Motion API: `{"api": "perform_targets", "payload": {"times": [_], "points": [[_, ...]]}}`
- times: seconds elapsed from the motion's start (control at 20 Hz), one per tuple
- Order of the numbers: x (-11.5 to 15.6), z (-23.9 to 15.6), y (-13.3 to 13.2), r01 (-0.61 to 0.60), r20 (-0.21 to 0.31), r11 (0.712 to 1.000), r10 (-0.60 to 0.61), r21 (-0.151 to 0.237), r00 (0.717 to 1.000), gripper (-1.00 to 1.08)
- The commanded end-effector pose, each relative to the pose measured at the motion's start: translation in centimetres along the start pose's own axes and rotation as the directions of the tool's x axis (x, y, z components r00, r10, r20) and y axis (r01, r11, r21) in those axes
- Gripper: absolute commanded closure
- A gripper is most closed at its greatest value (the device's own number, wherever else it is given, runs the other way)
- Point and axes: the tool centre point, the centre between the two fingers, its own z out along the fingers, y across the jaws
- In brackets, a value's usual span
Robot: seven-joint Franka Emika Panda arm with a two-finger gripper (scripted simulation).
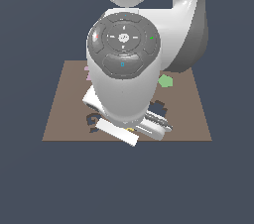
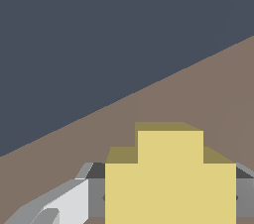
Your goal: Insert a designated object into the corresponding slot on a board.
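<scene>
The yellow cross (image 2: 170, 178) sits pinched between the gripper (image 2: 170, 196) fingers, close above the board (image 2: 213, 94). In the exterior view the navy slot (image 1: 158, 107) lies at about four o'clock from the arm's wrist, partly hidden. If the cross's arms are rotated off the cutout's, it may catch on the rim and skid.

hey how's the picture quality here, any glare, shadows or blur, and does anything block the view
Exterior view: flat even light, soft low-detail render, a small highlight on the arm's round grey cap; the arm hides much of the board and part of the slot. Wrist view: sharp, no glare; the yellow cross fills the foreground, its upper faces shaded darker.
</scene>
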Motion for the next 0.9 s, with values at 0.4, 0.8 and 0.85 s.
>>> {"api": "perform_targets", "payload": {"times": [0.4,0.8,0.85], "points": [[-0.3,0.0,0.1,-0.046,0.000,0.999,0.046,0.000,0.999,1.08],[-1.4,-0.1,0.1,-0.181,0.000,0.983,0.181,0.000,0.983,1.08],[-1.6,-0.1,0.1,-0.204,0.000,0.979,0.204,0.000,0.979,1.08]]}}
